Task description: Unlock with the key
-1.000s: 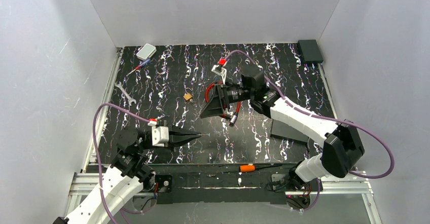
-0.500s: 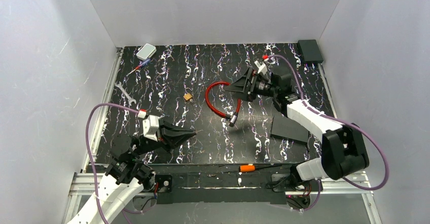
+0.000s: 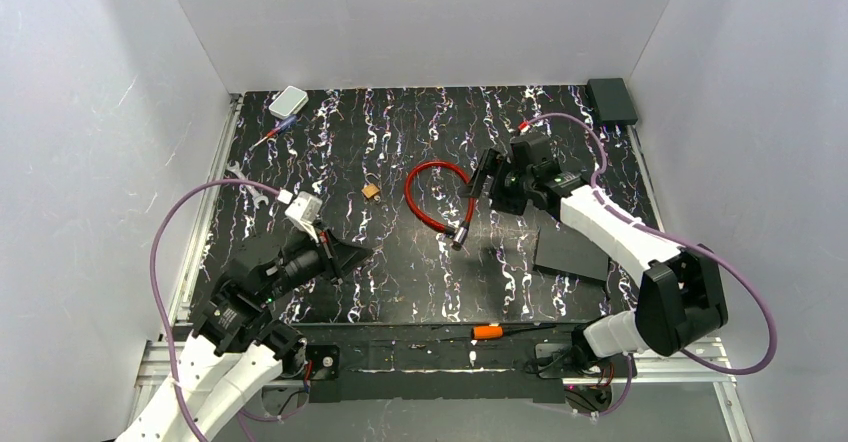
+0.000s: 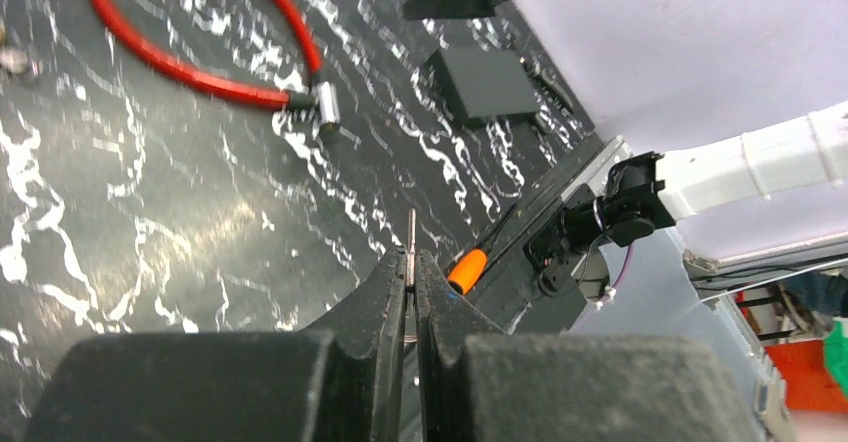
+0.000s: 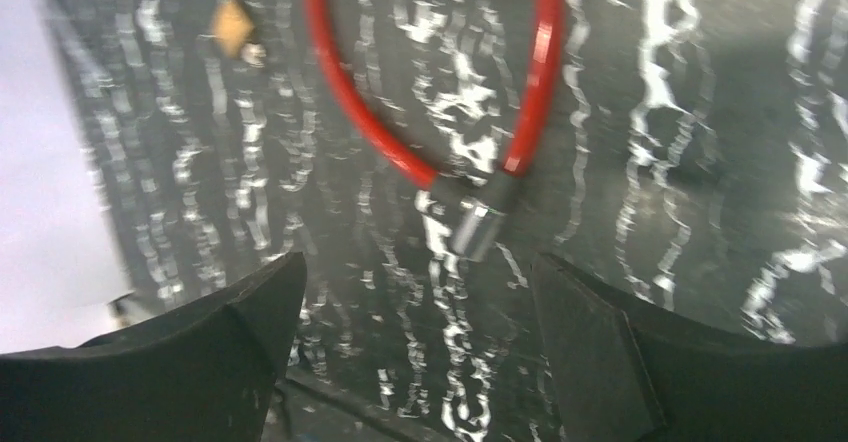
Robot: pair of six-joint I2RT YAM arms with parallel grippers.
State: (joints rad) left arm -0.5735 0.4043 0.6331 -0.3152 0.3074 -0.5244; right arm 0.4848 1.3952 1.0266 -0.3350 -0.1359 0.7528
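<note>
Key shows as a thin silvery sliver pinched between the closed fingers of your left hand, held above the near-left part of the surface. Over the last second that hand has drawn back and twisted at the wrist, with the key kept in its grip. Your right hand has swung off the red cable lock toward 2 o'clock. It now sits at the loop's 3 o'clock, fingers spread wide and holding nothing. Read that as lining up to steady a lock, so insertion has not begun. From the key, the cable's barrel lies around 3 o'clock, well apart, and the brass padlock lies near 12 o'clock. Which one the key fits, you cannot tell.
</note>
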